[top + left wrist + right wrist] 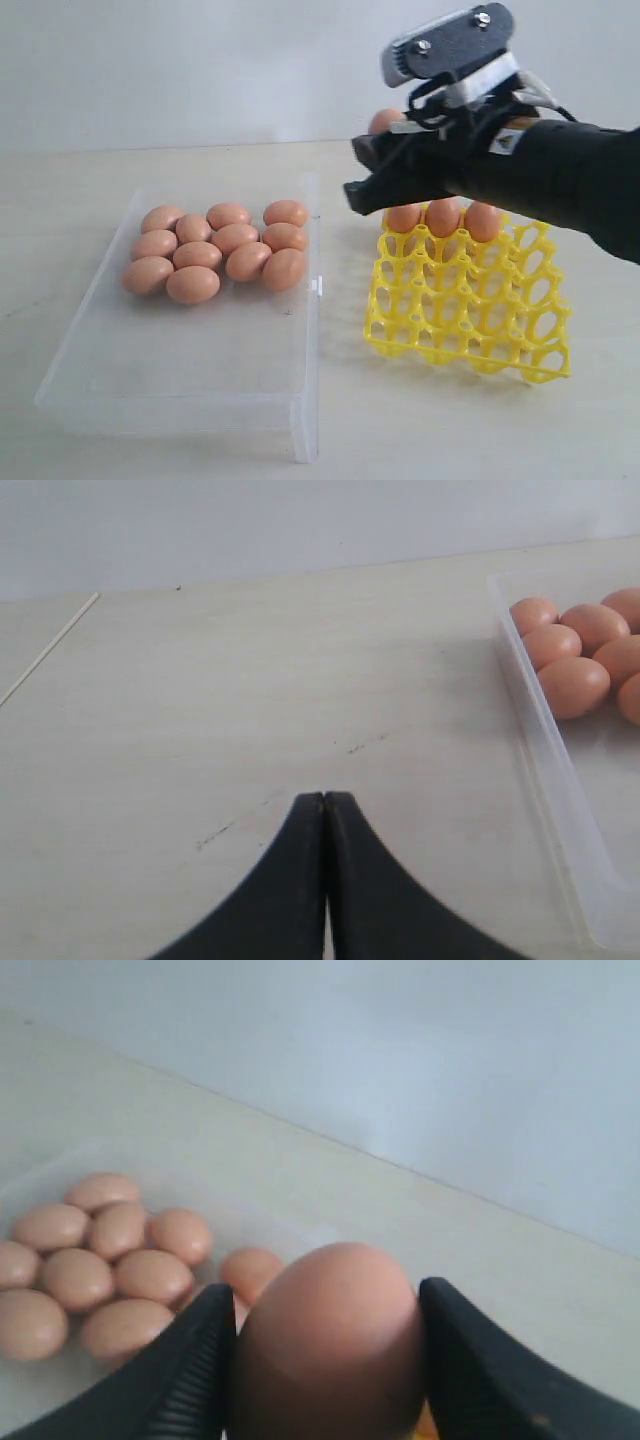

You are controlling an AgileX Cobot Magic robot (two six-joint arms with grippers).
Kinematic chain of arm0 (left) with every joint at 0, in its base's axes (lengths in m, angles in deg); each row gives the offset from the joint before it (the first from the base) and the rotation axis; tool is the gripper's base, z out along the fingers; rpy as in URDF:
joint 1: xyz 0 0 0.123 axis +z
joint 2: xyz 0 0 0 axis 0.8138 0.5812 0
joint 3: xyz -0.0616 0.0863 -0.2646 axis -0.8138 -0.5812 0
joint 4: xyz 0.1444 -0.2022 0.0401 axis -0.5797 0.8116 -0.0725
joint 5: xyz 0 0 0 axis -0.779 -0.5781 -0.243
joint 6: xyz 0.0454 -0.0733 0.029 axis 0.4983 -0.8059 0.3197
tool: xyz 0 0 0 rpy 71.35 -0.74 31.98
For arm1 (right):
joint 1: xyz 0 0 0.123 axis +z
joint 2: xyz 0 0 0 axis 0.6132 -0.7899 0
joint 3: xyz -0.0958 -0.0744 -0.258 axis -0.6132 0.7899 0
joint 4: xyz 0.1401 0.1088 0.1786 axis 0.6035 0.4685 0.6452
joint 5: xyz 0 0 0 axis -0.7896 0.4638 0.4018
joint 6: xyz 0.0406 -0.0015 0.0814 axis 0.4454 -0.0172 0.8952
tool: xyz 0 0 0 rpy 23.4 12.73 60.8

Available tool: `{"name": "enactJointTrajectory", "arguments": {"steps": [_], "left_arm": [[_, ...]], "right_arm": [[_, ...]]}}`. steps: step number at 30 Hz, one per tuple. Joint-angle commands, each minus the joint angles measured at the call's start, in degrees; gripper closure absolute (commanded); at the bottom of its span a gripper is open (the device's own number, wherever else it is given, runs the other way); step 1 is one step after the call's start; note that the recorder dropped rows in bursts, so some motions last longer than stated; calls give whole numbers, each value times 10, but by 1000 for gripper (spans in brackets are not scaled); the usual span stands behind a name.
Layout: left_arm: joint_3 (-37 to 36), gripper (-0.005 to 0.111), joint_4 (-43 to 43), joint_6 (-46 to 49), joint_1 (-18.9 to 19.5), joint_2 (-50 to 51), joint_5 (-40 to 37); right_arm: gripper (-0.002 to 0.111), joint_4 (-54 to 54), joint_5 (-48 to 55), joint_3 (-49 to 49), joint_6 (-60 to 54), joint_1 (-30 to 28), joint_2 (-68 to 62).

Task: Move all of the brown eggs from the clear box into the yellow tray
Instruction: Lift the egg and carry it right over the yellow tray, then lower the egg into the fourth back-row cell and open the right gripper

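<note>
Brown eggs: twelve are lying clustered at the far end of the clear box. Three further eggs are sitting in the far row of the yellow tray, just beside the box on the right. The box's latch tab is facing the tray. The right gripper is clamping one egg between its fingers, hanging above the tray's far left corner. The left gripper is hovering over bare table near the box wall, its jaws pressed together, holding nothing.
</note>
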Motion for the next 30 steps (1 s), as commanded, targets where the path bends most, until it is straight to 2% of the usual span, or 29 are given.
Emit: {"name": "enactJointTrajectory", "arguments": {"steps": [1,2,11,18,30], "left_arm": [[2,107,4,0,-3,-3,0],[2,107,4,0,-3,-3,0],[2,107,4,0,-3,-3,0],[2,107,4,0,-3,-3,0],[2,107,4,0,-3,-3,0]], "right_arm": [[108,3,-149,72,-5,-65,2],[108,3,-202,96,-4,-83,-4],[108,-40,-347,113,106,-176,-136],[108,-45,-420,113,156,-195,-223],[108,-48,-439,94,175,-202,-235]]}}
